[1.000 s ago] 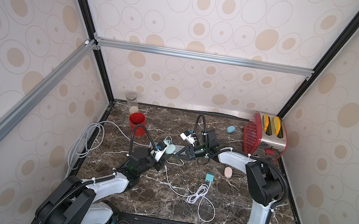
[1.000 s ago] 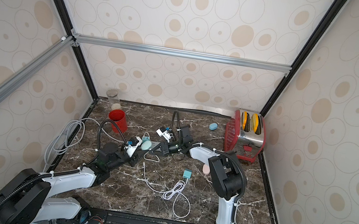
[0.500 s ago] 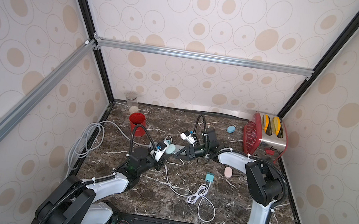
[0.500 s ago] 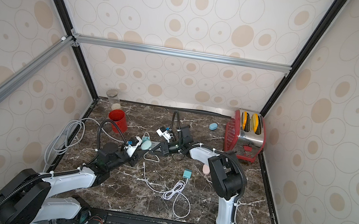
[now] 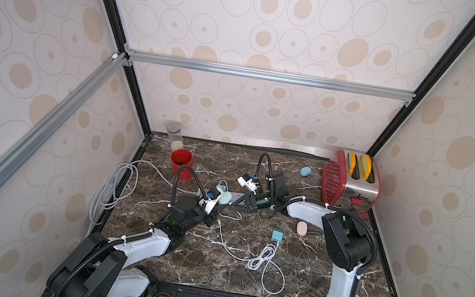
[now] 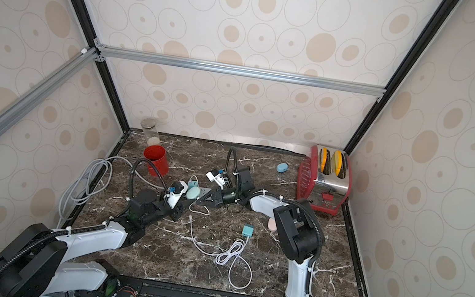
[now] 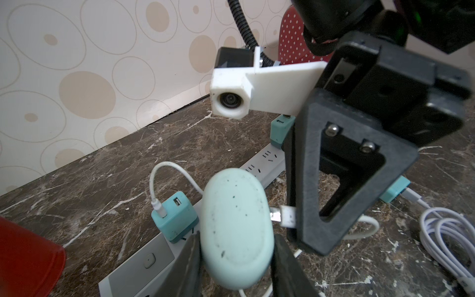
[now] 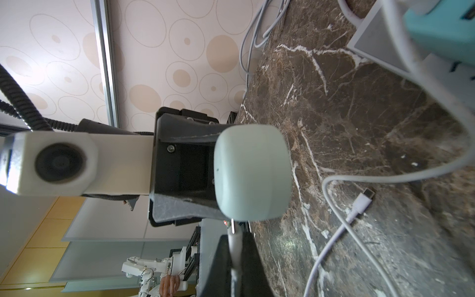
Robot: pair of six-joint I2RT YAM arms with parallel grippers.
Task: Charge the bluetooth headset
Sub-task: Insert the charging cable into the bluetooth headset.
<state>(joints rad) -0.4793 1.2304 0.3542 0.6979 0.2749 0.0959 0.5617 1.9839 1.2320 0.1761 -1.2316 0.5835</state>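
Our left claw (image 7: 236, 257) pinches the mint case (image 7: 235, 221) over the power strip (image 7: 259, 164). Our right claw (image 8: 232, 246) is pressed tight on the white plug (image 8: 234, 240), its tip at the case's edge.

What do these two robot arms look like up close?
The left arm and right arm have white shells between chunky black joints, black ribbed hoses looped above, and white cable ties. The left tool and right tool are black, with flat triangular fingers; a white-housed camera sits beside each.
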